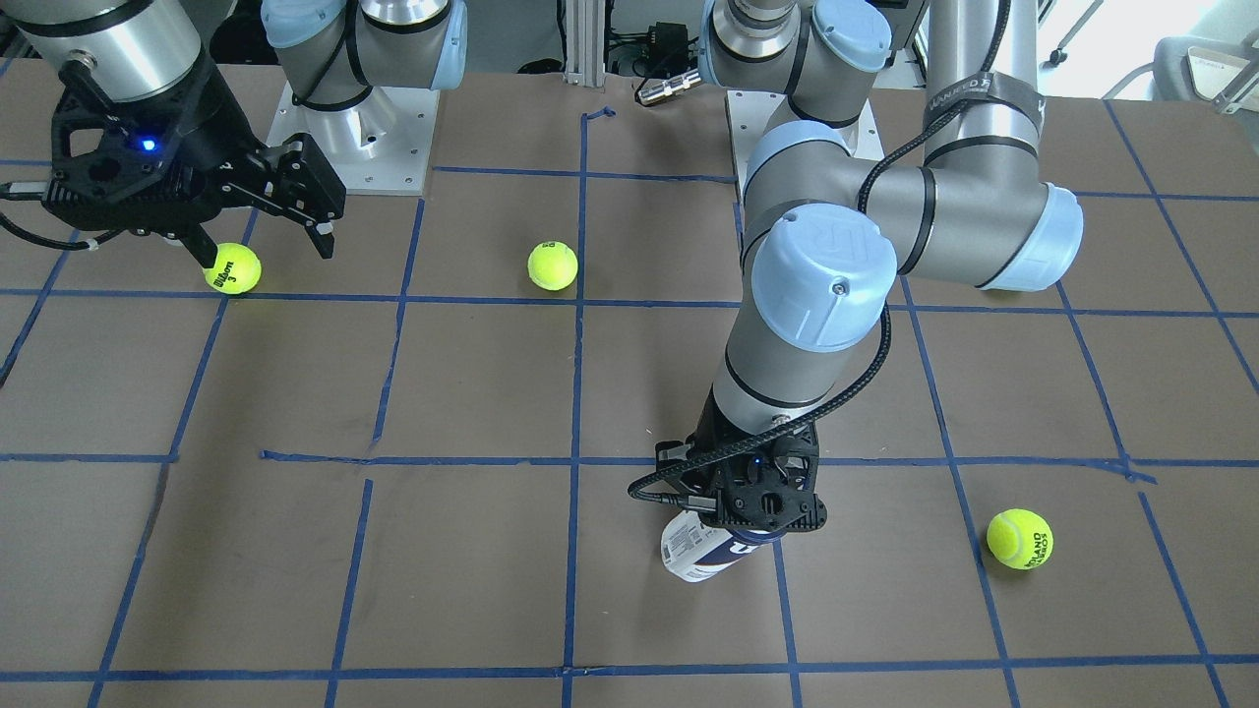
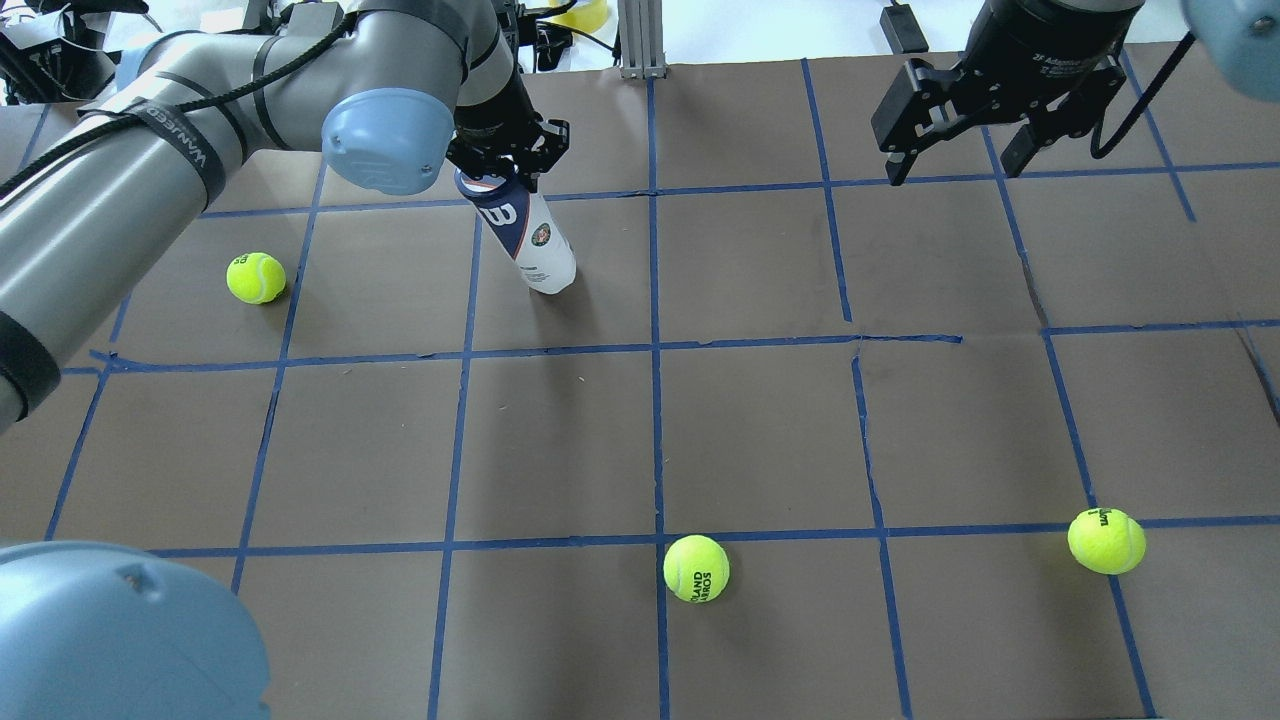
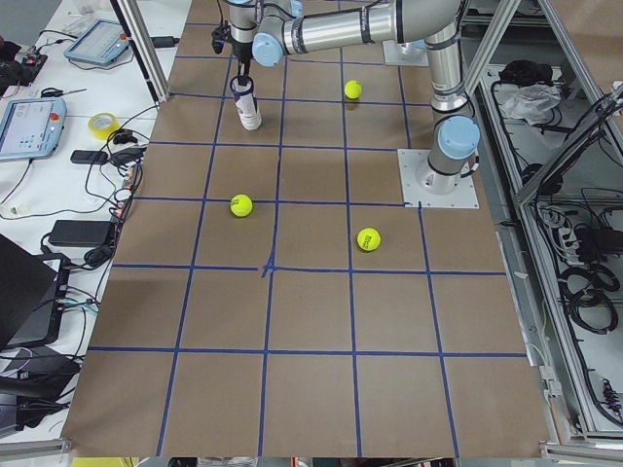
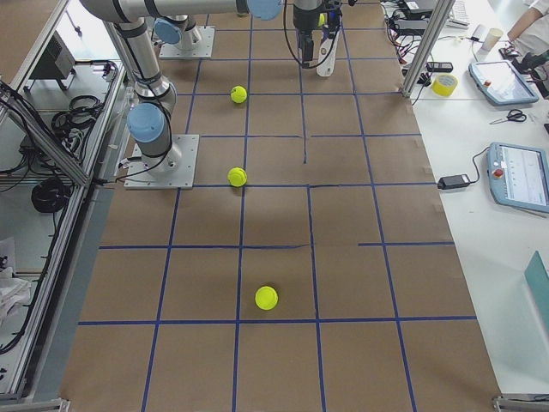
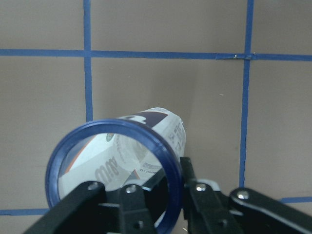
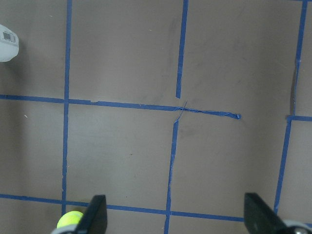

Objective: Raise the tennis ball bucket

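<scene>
The tennis ball bucket (image 2: 530,240) is a white printed tube with a dark navy rim. It stands open end up at the far left-centre of the table, leaning a little. It also shows in the front view (image 1: 696,551) and the left wrist view (image 5: 146,141). My left gripper (image 2: 505,172) is shut on its top rim, with one finger (image 5: 132,209) inside and the other outside. I cannot tell whether its base touches the table. My right gripper (image 2: 950,170) hangs open and empty over the far right of the table, away from the tube.
Five yellow-green tennis balls lie on the brown, blue-taped table (image 2: 760,430): two left of the tube (image 2: 256,277), one near centre (image 2: 696,568), one far right, one near right (image 2: 1106,540). The last lies just below my right gripper in the front view (image 1: 233,268).
</scene>
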Motion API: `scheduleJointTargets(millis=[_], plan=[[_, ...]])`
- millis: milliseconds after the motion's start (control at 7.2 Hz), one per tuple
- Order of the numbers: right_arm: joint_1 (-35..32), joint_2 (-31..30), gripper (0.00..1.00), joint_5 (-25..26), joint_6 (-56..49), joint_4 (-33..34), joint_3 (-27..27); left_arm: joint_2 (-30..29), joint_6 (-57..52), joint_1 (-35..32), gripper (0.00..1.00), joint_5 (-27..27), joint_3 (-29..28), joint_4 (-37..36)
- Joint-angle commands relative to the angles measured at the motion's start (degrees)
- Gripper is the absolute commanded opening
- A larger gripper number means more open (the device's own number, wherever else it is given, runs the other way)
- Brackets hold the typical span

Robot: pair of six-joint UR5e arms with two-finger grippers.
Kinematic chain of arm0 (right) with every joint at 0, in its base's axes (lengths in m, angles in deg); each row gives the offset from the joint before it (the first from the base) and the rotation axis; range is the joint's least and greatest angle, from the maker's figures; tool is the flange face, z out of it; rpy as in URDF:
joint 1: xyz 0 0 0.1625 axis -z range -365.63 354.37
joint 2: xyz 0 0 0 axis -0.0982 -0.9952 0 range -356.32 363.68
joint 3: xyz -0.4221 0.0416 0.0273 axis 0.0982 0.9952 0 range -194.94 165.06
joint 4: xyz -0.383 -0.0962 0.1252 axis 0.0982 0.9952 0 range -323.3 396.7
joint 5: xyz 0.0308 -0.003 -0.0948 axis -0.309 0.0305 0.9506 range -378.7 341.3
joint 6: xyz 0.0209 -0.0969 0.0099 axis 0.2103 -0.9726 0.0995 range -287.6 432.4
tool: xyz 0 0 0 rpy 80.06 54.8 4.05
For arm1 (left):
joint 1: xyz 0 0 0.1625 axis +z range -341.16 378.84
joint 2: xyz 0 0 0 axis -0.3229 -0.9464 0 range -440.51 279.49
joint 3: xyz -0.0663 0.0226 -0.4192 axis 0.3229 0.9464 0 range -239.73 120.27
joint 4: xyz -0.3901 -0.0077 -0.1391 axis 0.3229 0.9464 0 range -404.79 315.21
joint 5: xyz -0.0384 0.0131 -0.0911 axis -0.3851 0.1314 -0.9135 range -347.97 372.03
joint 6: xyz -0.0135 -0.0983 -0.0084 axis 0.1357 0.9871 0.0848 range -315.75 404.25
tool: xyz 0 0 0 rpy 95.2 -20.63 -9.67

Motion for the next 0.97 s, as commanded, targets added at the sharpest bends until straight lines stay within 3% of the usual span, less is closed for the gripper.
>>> scheduleJointTargets(millis=[0,417,833], plan=[[0.0,0.0,1.0,0.0,0.0,-0.03,0.0,0.16,3.39,-0.15,1.0,0.29,-0.14,0.32],[0.0,0.0,1.0,0.0,0.0,0.06,0.0,2.8,4.73,-0.32,1.0,-0.24,-0.93,2.85],[0.0,0.0,1.0,0.0,0.09,-0.03,0.0,5.08,3.59,0.38,1.0,0.37,-8.56,15.49]])
